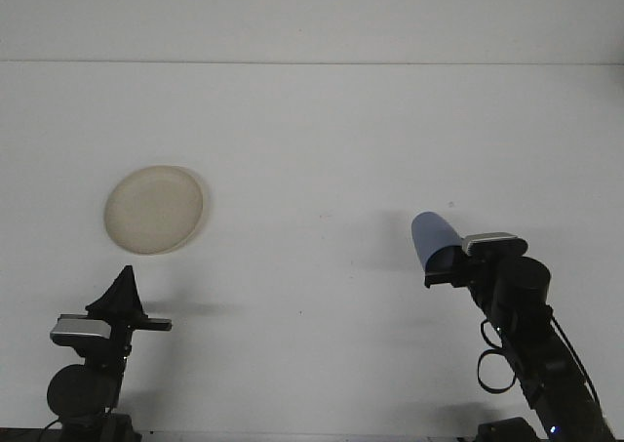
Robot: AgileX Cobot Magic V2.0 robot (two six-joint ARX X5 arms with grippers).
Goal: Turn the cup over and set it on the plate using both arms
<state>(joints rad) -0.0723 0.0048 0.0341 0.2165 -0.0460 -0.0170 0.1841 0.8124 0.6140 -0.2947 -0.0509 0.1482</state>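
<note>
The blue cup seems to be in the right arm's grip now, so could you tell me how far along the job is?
Done: the right gripper has the blue cup gripped and tilted up and to the left, apparently clear of the table. In hand: turning the cup over, it seems. Left: the plate holds nothing, and the left gripper waits, holding nothing, below the plate in the front view, so hand-over and placing remain.

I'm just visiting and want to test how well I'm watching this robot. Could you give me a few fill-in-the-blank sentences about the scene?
1. The right claw is shut on a cup whose colour is ____.
2. The beige plate lies on the ____ side of the table.
3. The plate has ____ on it.
4. The left claw holds ____.

Missing words: blue; left; nothing; nothing
</note>
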